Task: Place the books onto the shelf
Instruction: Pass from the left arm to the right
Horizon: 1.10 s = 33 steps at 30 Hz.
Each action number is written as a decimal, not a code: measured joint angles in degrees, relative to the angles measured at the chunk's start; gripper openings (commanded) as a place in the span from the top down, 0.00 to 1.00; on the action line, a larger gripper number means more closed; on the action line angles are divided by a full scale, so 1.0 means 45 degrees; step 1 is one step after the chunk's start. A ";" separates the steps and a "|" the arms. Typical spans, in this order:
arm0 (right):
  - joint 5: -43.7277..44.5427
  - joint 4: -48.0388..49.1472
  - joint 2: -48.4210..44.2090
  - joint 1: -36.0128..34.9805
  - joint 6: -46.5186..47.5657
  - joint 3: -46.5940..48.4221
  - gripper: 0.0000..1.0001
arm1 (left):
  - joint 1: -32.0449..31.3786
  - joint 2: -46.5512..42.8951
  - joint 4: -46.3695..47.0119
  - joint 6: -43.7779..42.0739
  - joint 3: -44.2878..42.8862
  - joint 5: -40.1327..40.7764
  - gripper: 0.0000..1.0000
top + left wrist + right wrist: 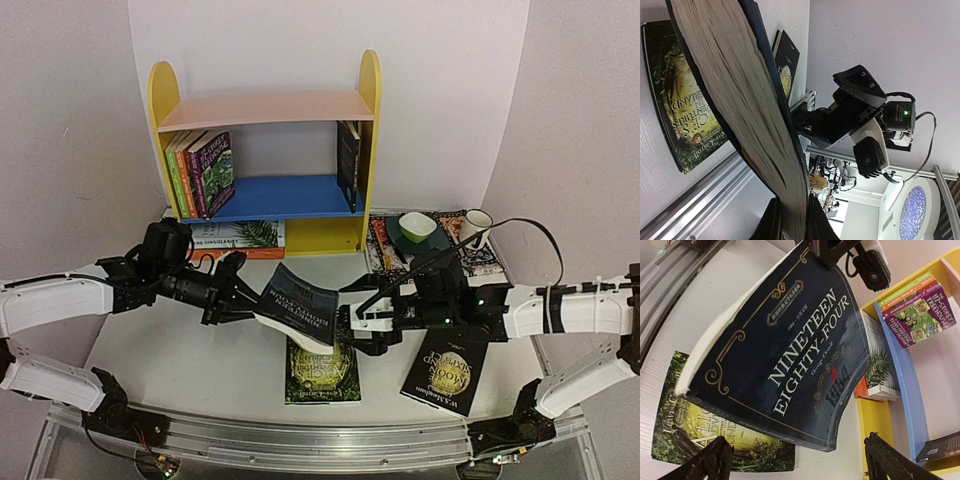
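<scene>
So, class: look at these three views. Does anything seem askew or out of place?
The Nineteen Eighty-Four paperback hangs in mid-air, pinched at one edge by the left pincer, so it bows and droops. On the shelf, the purple book leans instead of standing straight.

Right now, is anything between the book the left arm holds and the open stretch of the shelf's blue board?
Nothing visible does. The Nineteen Eighty-Four book, pinched by the left fingers, hangs before the shelf; the blue board is bare mid-span, with upright books at its left end and one dark book at its right.
</scene>
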<state>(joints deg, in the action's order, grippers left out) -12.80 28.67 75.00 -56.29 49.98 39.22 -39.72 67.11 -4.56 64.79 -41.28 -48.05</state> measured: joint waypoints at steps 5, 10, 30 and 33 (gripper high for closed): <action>0.0102 0.0525 0.0437 -0.0029 0.1127 0.0000 0.14 | 0.0000 -0.0636 -0.0024 0.0389 -0.0160 -0.0491 0.99; 0.0413 0.1214 0.0617 -0.0063 0.1792 0.0000 0.23 | 0.0000 -0.1156 -0.0024 0.0670 -0.0369 -0.0889 0.99; 0.0423 0.2380 0.0933 -0.0374 0.2006 0.0068 0.76 | 0.0000 -0.2021 -0.0330 0.1049 -0.1341 -0.1967 1.00; 0.0398 0.2521 0.0933 -0.0427 0.1909 0.0083 0.76 | -0.0005 -0.2021 -0.0340 0.1059 -0.1375 -0.2059 1.00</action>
<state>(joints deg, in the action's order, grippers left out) -11.00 40.01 79.20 -58.22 58.57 39.59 -39.75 58.02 -6.09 69.56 -47.46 -57.32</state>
